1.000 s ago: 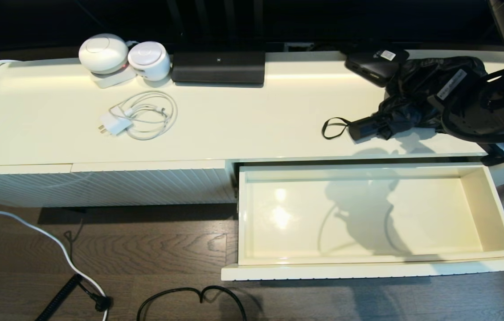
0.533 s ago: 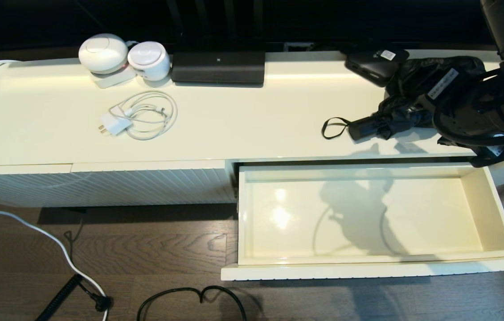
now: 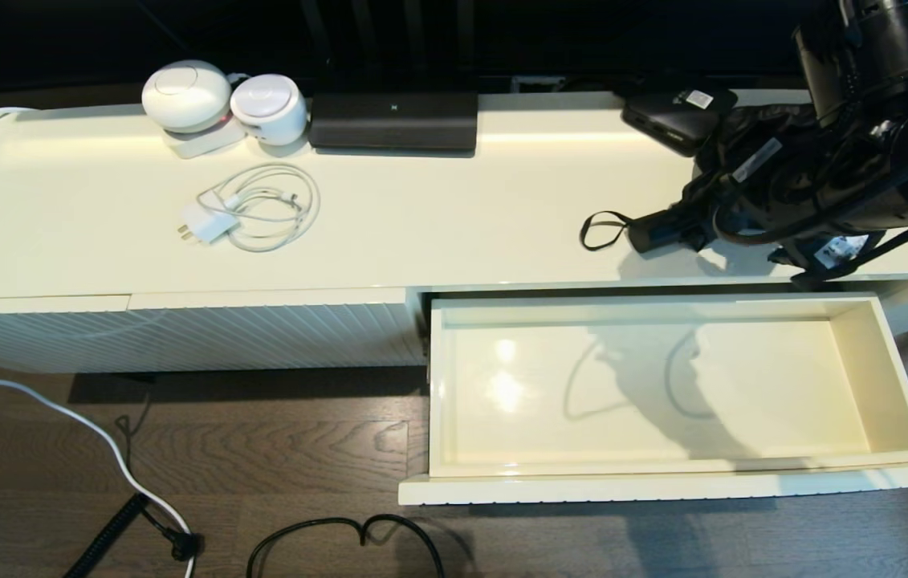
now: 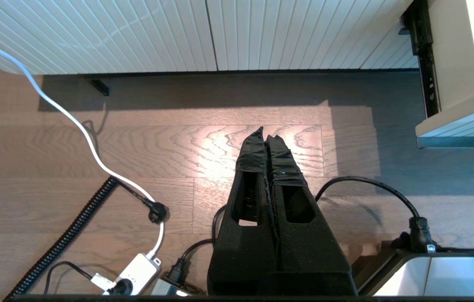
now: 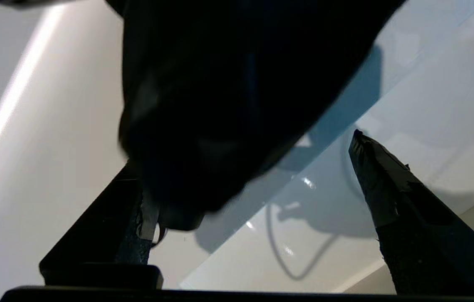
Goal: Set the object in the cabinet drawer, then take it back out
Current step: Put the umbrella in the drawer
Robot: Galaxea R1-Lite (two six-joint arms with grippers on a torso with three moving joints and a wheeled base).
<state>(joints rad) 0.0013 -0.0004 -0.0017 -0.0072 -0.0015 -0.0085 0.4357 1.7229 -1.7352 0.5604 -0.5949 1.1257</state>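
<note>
The black folding umbrella (image 3: 714,197) lies on the cabinet top at the right. Its handle (image 3: 657,229) and wrist loop (image 3: 600,231) point left. My right arm (image 3: 839,185) hangs over the umbrella's fabric and hides most of it. In the right wrist view my right gripper (image 5: 245,159) is open, fingers (image 5: 392,197) wide apart, and the dark fabric (image 5: 228,92) fills the space near one finger. The cream drawer (image 3: 899,401) is pulled out below with nothing inside. My left gripper (image 4: 267,132) is shut and parked above the wooden floor.
A flat black box with a white sticker (image 3: 674,112) sits just behind the umbrella. Further left are a black bar-shaped device (image 3: 393,120), two white round devices (image 3: 185,96) and a white charger with coiled cable (image 3: 257,209). Cables (image 3: 341,530) lie on the floor.
My right arm has swung left and turned over the umbrella, covering more of its fabric. The umbrella's handle and loop have stayed in place.
</note>
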